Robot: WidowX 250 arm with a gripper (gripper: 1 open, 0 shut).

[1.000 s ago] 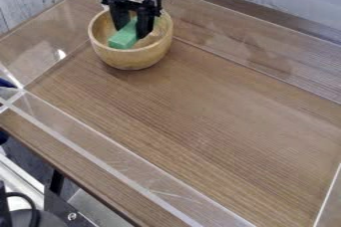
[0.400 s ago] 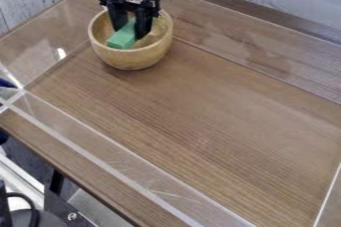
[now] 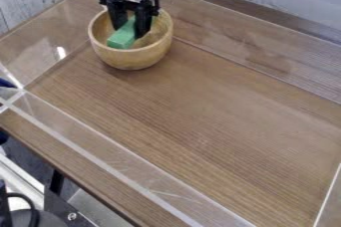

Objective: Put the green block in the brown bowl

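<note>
The brown bowl (image 3: 131, 52) stands on the wooden table at the back left. The green block (image 3: 124, 38) lies tilted inside it, its upper end leaning to the right. My black gripper (image 3: 134, 24) points straight down into the bowl. Its two fingers stand apart on either side of the block's upper end. The jaws are closed on the block and hold it. The block's top end is partly hidden behind the fingers.
Low clear plastic walls (image 3: 80, 136) fence the wooden table (image 3: 213, 112) at the front and left edges. A clear plastic wall (image 3: 253, 47) runs along the back right. A pale wall stands behind the table.
</note>
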